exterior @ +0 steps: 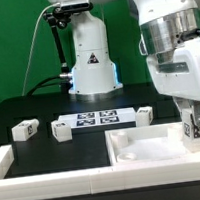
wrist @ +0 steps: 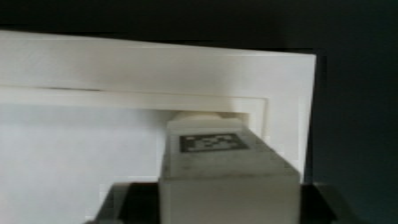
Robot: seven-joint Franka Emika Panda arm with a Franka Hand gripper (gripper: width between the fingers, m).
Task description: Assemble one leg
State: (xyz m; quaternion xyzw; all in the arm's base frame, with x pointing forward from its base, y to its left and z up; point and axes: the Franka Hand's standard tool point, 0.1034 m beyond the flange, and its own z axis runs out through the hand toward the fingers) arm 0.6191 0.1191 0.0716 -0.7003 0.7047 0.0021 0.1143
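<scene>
the gripper (exterior: pixel 196 127) is closed on a leg (exterior: pixel 197 126), holding it upright over the big white square piece (exterior: pixel 144 146) at the exterior view's right. in the wrist view the held leg (wrist: pixel 221 150), tag facing out, sits at a raised corner of that piece (wrist: pixel 107 80); whether it touches is unclear. three more legs lie on the black table (exterior: pixel 19 109): one (exterior: pixel 26 129) and another (exterior: pixel 60 131) left of the marker board (exterior: pixel 97 118), the third (exterior: pixel 142 116) just right of it.

Green backdrop (exterior: pixel 12 48) behind black table (exterior: pixel 43 145), lit evenly, soft shadows.
</scene>
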